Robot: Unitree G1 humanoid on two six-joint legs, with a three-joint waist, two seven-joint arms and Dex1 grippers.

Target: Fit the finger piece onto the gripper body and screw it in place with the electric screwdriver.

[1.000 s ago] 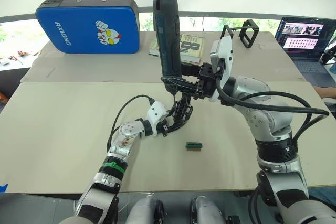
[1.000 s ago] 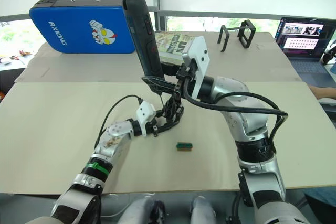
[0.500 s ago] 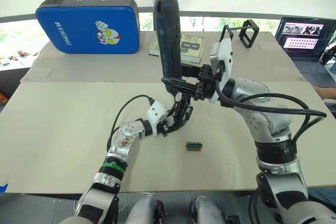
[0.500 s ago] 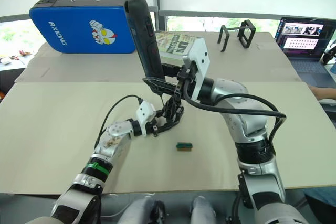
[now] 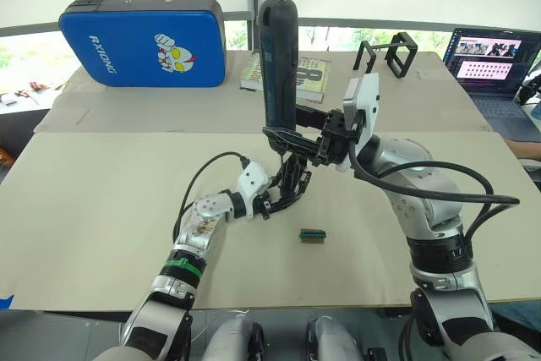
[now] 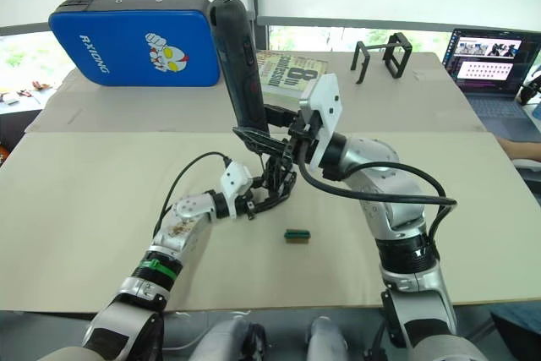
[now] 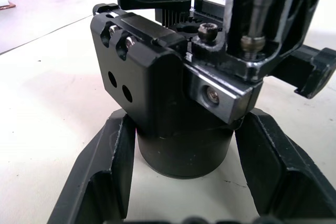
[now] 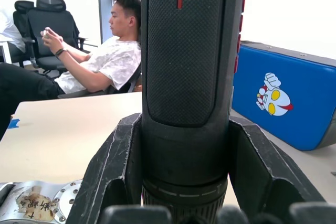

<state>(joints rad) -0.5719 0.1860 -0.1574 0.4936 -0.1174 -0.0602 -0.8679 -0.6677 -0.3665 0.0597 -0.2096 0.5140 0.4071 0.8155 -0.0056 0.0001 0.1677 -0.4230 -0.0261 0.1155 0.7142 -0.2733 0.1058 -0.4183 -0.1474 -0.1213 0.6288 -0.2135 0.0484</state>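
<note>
Electric screwdriver [image 5: 277, 61]: one; upright, slightly tilted, bit pointing down at the gripper body; clamped in the right pincer [image 5: 292, 137]
Gripper body [image 7: 173, 103]: one; standing on the tabletop [image 5: 101, 209] near its middle; round base clasped between the two fingers [image 7: 107, 166] of the left pincer [image 5: 275, 200]
Green-and-dark block [image 5: 312, 235]: one; lying on the tabletop just beside the gripper body, apart from it
Blue pad [image 5: 144, 38]: one; far edge of the tabletop
Person [image 8: 100, 61]: one; seated in a chair
</note>
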